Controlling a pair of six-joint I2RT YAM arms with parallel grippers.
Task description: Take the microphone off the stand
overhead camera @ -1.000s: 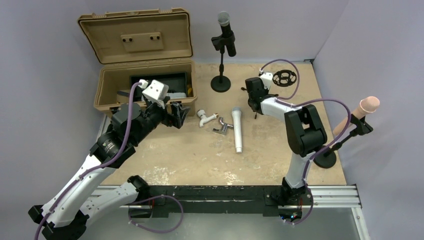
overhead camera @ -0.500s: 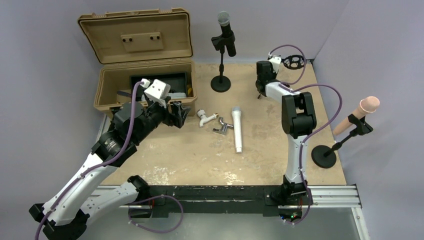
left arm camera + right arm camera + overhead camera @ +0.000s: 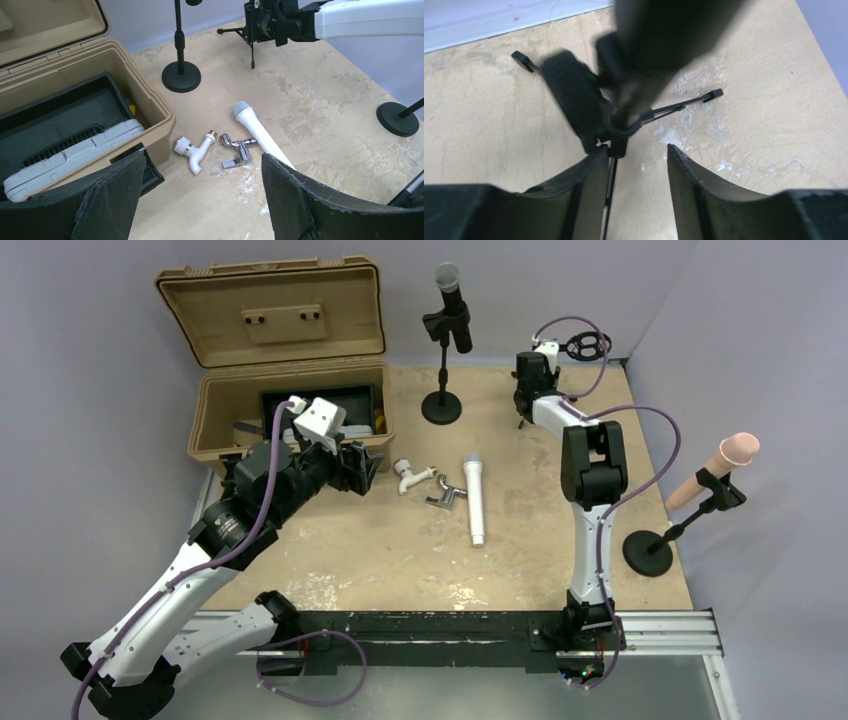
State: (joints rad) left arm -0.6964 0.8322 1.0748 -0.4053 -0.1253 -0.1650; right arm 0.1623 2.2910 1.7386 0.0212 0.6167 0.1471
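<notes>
A black microphone (image 3: pixel 452 302) sits clipped upright on a black round-base stand (image 3: pixel 441 407) at the back centre. A beige microphone (image 3: pixel 715 468) sits tilted on a second stand (image 3: pixel 647 553) at the right edge. A white microphone (image 3: pixel 475 498) lies loose on the table. My right gripper (image 3: pixel 526 390) is open at the back right, right over a small black tripod stand (image 3: pixel 684 102); its fingers (image 3: pixel 589 170) straddle the tripod's hub without holding it. My left gripper (image 3: pixel 358 468) is open and empty, beside the case, far from both stands.
An open tan case (image 3: pixel 215 415) with a grey device inside stands at the back left. A white tap fitting (image 3: pixel 412 476) and a chrome tap fitting (image 3: pixel 446 498) lie mid-table beside the white microphone. A black shock mount ring (image 3: pixel 585 344) sits on the tripod at the back right corner.
My right arm has stretched from mid-table to the back right, and its gripper now hangs over the tripod stand. My left arm has barely shifted.
</notes>
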